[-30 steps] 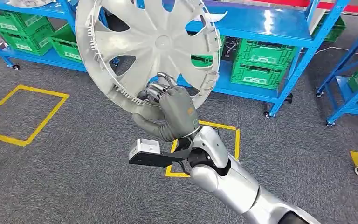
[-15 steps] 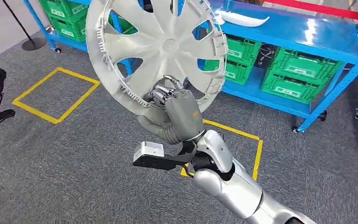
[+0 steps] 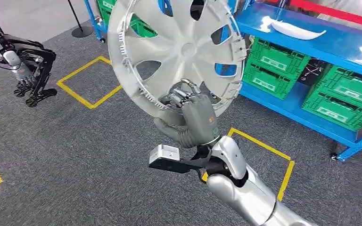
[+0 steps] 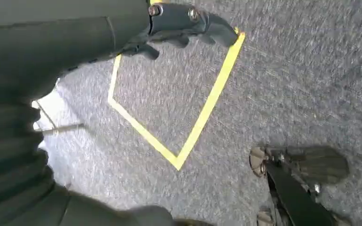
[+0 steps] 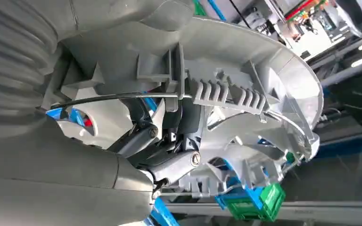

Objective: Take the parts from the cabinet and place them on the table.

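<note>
The right hand (image 3: 193,120) grips the lower rim of a large round silver-grey plastic wheel cover (image 3: 179,52), holding it upright in the air above the grey carpeted floor (image 3: 85,155), its inner ribbed side toward the camera (the right wrist view shows dark fingers (image 5: 169,141) hooked through the rim's ribs). Behind it stands a blue metal shelving rack (image 3: 311,42) with green plastic crates (image 3: 273,66) and a white curved part (image 3: 297,30) on top. The left hand (image 4: 179,23) hangs over yellow floor tape (image 4: 202,113) with its fingers only slightly bent, holding nothing.
</note>
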Action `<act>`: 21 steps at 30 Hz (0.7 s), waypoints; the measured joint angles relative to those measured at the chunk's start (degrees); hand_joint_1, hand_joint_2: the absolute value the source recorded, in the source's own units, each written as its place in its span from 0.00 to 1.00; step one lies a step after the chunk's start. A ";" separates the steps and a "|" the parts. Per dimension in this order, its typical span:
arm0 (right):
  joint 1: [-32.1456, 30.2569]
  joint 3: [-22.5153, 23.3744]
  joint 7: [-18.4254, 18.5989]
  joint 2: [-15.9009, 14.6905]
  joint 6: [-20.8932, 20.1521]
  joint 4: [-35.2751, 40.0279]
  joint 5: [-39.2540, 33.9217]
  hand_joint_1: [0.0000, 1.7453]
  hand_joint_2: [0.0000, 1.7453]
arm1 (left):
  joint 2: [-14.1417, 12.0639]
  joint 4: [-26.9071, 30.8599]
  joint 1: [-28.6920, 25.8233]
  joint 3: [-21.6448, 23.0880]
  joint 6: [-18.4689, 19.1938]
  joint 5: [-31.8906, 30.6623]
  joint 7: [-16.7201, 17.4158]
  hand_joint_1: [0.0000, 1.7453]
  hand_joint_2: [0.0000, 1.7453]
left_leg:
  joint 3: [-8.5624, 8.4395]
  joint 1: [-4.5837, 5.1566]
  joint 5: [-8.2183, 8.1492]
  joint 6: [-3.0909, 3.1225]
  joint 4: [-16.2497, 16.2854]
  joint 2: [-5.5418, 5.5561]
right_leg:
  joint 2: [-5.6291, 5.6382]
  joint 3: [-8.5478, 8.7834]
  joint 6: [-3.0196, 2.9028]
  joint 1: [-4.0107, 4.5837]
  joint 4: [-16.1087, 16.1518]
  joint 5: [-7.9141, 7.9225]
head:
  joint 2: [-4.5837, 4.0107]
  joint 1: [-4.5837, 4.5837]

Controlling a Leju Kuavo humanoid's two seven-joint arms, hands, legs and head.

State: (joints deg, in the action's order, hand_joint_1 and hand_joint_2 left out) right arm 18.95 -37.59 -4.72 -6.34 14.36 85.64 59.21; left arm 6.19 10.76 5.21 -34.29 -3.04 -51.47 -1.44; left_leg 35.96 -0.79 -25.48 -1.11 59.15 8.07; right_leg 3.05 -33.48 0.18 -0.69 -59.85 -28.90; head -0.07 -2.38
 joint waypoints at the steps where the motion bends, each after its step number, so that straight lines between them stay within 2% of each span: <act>1: 0.15 0.61 -0.11 -0.48 0.02 0.22 -0.39 1.00 1.00 | 0.00 0.00 -0.08 0.02 0.13 -0.11 0.00 0.00 1.00 | 0.03 -0.02 0.25 -0.47 -0.37 0.56 | -0.56 0.05 -0.38 0.20 0.02 0.10 | 0.00 -0.07; 2: 0.26 0.96 -0.33 -0.65 0.13 0.41 -0.81 1.00 1.00 | -0.15 0.00 -0.12 0.02 0.22 -0.09 0.02 0.00 1.00 | 0.45 0.02 0.24 -0.91 -0.41 1.18 | -1.31 0.32 -0.95 -0.41 0.67 0.50 | 0.00 -0.04; 3: 0.49 1.16 -0.66 -0.67 0.13 0.50 -1.05 1.00 1.00 | -0.13 -0.02 -0.16 0.02 0.42 0.11 0.04 0.00 1.00 | 0.64 0.19 -0.30 -0.88 0.65 -1.87 | -2.09 0.54 -1.43 -0.42 1.07 0.72 | 0.00 0.02; 4: 0.68 1.16 -1.03 -0.67 0.11 0.50 -1.18 1.00 1.00 | -0.13 -0.02 0.00 0.02 0.46 0.48 0.05 0.00 1.00 | 2.07 0.39 -2.08 -1.04 3.35 -4.81 | -2.59 0.56 -1.88 -0.38 1.17 0.75 | 0.00 0.48; 5: 0.73 1.16 -1.36 -0.67 -0.11 0.48 -1.29 1.00 1.00 | -0.24 0.00 0.19 0.02 0.46 0.88 -0.15 0.00 1.00 | 4.10 0.32 -4.24 -1.29 7.55 -6.27 | -3.34 0.57 -2.01 -0.27 1.16 0.72 | 0.00 0.48; 7: 1.65 0.83 -2.47 -0.24 -1.01 -0.03 -1.92 1.00 1.00 | -0.44 0.00 -0.02 -0.07 0.22 2.58 -1.49 0.00 1.00 | 8.07 0.14 -7.47 -1.69 15.67 -7.33 | -4.90 0.50 -2.14 -0.17 1.13 0.61 | 0.00 0.46; 8: 2.94 0.16 -2.91 0.57 -1.48 -1.02 -2.42 1.00 1.00 | -0.55 0.00 -0.42 -0.33 -0.06 3.55 -2.25 0.00 1.00 | 8.81 0.03 -7.45 -1.84 17.32 -7.50 | -5.44 0.48 -2.15 -0.18 1.08 0.58 | 0.00 0.50; 9: 4.20 -0.49 -3.04 1.41 -1.84 -1.75 -2.84 1.00 1.00 | -0.66 0.00 -0.85 -0.68 -0.20 4.13 -2.51 0.00 1.00 | 8.02 -0.07 -6.12 -1.92 15.90 -7.62 | -6.05 0.53 -2.12 -0.19 1.06 0.53 | 0.00 0.52; 10: 5.34 -1.14 -3.10 2.42 -2.08 -2.52 -3.12 1.00 1.00 | -0.90 0.00 -1.28 -1.03 -0.46 4.44 -2.67 0.00 1.00 | 6.05 -0.12 -4.09 -1.94 12.36 -8.00 | -6.62 0.62 -1.99 -0.19 1.05 0.42 | 0.00 0.55; 11: 6.20 -1.81 -3.06 3.30 -2.08 -3.36 -3.30 1.00 1.00 | -0.98 -0.02 -1.45 -1.18 -0.52 4.46 -2.62 0.00 1.00 | 3.35 -0.11 -1.85 -1.86 7.31 -8.80 | -7.38 0.81 -1.81 -0.19 1.02 0.26 | 0.00 0.61; 12: 6.99 -2.25 -2.86 4.17 -1.99 -4.15 -3.28 1.00 1.00 | -1.07 0.00 -1.47 -1.40 -0.59 4.46 -2.54 0.00 1.00 | 0.35 0.05 0.05 -1.67 1.92 -11.31 | -8.24 1.08 -1.45 -0.15 0.93 0.01 | 0.00 0.61; 13: 7.37 -2.60 -2.53 4.68 -1.64 -4.55 -2.71 1.00 1.00 | -0.96 0.00 -1.26 -1.57 -0.66 4.42 -2.27 0.00 1.00 | -0.88 0.82 -0.54 -1.18 -0.14 -13.98 | -9.03 1.04 -0.98 0.53 0.69 -0.45 | 0.00 0.83; 14: 7.35 -2.84 -2.21 4.92 -1.51 -4.59 -2.09 1.00 1.00 | -0.94 0.04 -1.23 -1.62 -0.83 4.28 -2.16 0.00 1.00 | -0.50 0.50 -0.10 -0.46 -0.13 -12.57 | -9.82 1.26 -0.74 0.59 0.80 -0.59 | 0.00 0.70; 17: 7.16 -3.83 -1.51 6.03 -1.49 -4.59 -0.87 1.00 1.00 | -0.94 0.02 -1.77 -1.88 -1.16 4.09 -2.16 0.00 1.00 | -0.25 0.60 -0.03 0.44 -0.22 -9.84 | -12.20 2.17 0.25 0.54 1.14 -0.99 | 0.00 0.41; 18: 7.18 -3.89 -1.38 6.17 -1.49 -4.59 -0.83 1.00 1.00 | -0.88 0.02 -2.02 -1.97 -1.18 4.07 -2.16 0.00 1.00 | -0.45 0.24 0.17 0.82 -0.49 -9.26 | -9.52 2.20 0.73 0.17 0.56 -1.60 | 0.00 0.35; 19: 7.12 -4.07 -1.46 6.23 -1.46 -4.57 -0.81 1.00 1.00 | -0.83 0.02 -1.98 -1.99 -1.18 4.04 -2.16 0.00 1.00 | -0.42 0.19 0.20 1.09 -0.51 -8.58 | -6.06 1.21 0.80 -0.02 -1.67 -3.12 | 0.00 0.35; 20: 6.95 -4.22 -1.42 6.21 -1.46 -4.63 -0.78 1.00 1.00 | -0.85 0.04 -1.86 -2.01 -1.20 4.04 -2.16 0.00 1.00 | -0.36 0.17 0.27 1.38 -0.50 -7.98 | -4.36 -0.68 0.81 -0.07 -5.58 -5.29 | 0.00 0.13; 21: 6.72 -4.24 -1.42 6.12 -1.46 -4.76 -0.76 1.00 1.00 | -0.88 0.04 -1.79 -2.03 -1.20 4.04 -2.16 0.00 1.00 | -0.35 0.20 0.27 1.49 -0.50 -7.15 | -3.60 -3.08 0.83 -0.02 -10.29 -7.32 | 0.00 0.00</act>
State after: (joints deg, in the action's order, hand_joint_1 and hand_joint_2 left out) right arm 25.67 -41.83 -6.14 -0.22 12.90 80.87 58.45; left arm 5.31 10.80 3.42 -36.33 -4.24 -47.43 -3.61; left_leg 35.61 -0.59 -25.21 0.37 58.65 0.93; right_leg -0.55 -36.55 1.01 -0.71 -70.14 -36.21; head -0.07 -2.38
